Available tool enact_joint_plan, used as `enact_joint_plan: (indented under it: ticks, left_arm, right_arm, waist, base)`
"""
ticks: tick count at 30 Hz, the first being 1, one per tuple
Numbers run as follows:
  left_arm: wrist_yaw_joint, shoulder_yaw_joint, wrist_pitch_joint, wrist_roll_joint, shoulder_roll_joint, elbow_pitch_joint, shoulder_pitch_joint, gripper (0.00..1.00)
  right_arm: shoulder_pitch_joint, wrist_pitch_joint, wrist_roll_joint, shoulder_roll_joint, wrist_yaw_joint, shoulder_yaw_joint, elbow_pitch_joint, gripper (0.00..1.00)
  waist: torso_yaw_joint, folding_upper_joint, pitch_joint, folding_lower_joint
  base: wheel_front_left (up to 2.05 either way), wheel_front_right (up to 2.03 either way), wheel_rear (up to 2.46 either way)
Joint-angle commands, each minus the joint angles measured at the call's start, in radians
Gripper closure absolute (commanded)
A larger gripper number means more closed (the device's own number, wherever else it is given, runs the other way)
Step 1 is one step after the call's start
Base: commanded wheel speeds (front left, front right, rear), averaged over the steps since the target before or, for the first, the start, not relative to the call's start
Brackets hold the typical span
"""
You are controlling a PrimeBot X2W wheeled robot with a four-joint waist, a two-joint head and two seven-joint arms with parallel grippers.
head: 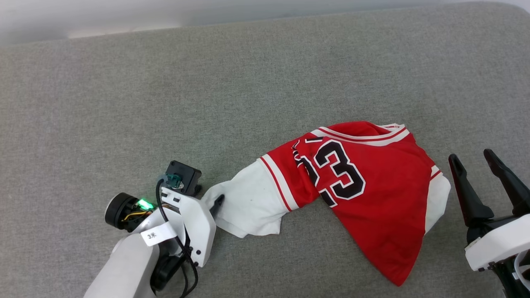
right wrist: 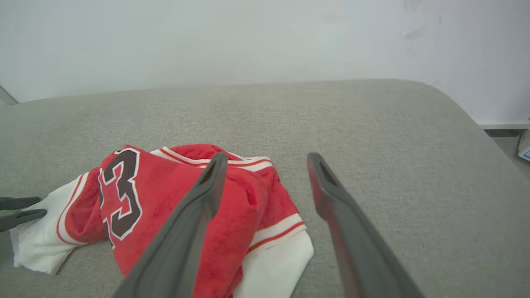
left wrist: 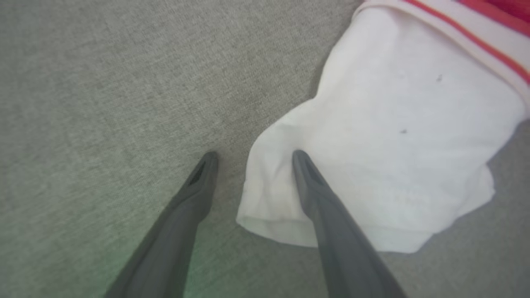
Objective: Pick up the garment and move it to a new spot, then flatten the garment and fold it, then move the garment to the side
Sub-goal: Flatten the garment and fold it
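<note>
Apparently, a grasp on the jersey (head: 372,207) is being prepared. The red garment lies crumpled, neither flattened nor folded, on the near right part of a grey upholstered surface (head: 165,103). Whether the grasp serves the move to a new spot or the flattening cannot be settled.

The left pincer (left wrist: 254,159) is held wide open with nothing gripped. One finger is placed over the hem of the white sleeve (left wrist: 393,145) and the other over the bare surface just beside it, so the sleeve edge is straddled. The right pincer (head: 471,156) is also spread wide and empty, just beside the right edge of the jersey, apart from the cloth.

For the next move, it is judged that the left fingers should be lowered and closed on the sleeve hem, deep enough that the thin cloth is not lost. A second hold by the right pincer on the near side would probably be needed to spread the garment.

On the jersey, the black number "23" with a white outline can be read, the "2" being partly hidden in a fold. A small white label (head: 153,235) on the left arm carries a "3" and a mark that cannot be read.
</note>
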Motion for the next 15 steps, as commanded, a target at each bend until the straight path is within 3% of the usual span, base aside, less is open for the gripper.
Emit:
enact_joint_plan:
  ticks: [1,15]
  left_arm:
    - [-0.011,-0.022,-0.004,-0.009,-0.003,0.039,0.032,1.0]
    - [0.135,0.183,-0.512,0.048,0.023,-0.059,-0.073,1.0]
  right_arm:
    - [-0.012,-0.008,-0.01,0.001,-0.001,0.0,0.008,0.0]
    - [0.003,0.011,-0.034,-0.01,-0.001,0.011,0.089,0.0]
  waist:
    - [0.002,0.0,0.0,0.0]
    - [0.045,0.0,-0.064,0.0]
  base:
    - [0.0,0.0,0.0]
    - [0.0,0.0,0.0]
